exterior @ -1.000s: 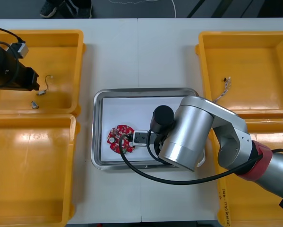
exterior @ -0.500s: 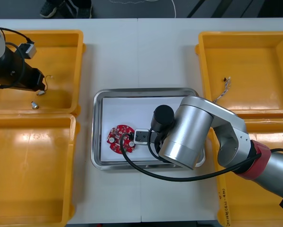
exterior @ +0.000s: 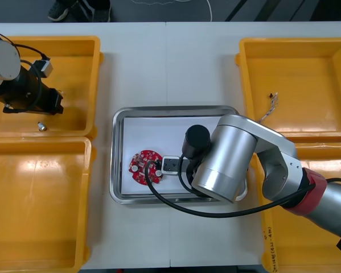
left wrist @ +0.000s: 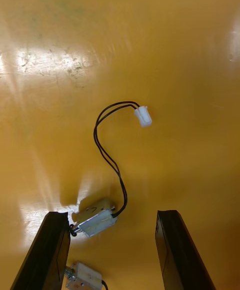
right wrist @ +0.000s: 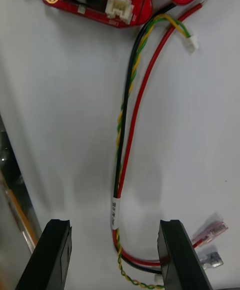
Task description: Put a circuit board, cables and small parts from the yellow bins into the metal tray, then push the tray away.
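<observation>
Here, upper left in the front view, the left gripper point(left wrist: 112, 215) hangs spread wide over a small metal part point(left wrist: 95, 221) with a black cable point(left wrist: 107, 157) in a yellow plastic bin point(exterior: 73, 42), while at centre the right gripper point(right wrist: 114, 222), equally wide, straddles a red and yellow cable point(right wrist: 131, 120) near the round red circuit board point(exterior: 144, 166) in the white-lined metal tray point(exterior: 117, 170).

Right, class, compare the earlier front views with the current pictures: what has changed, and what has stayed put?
The left pincer slid across the far left yellow bin toward the metal tray, now open over a small metal part with a black cable. Nothing newly gripped, but the right pincer released its cable. The right pincer, open over the red and yellow cable, and the circuit board stayed put.
</observation>
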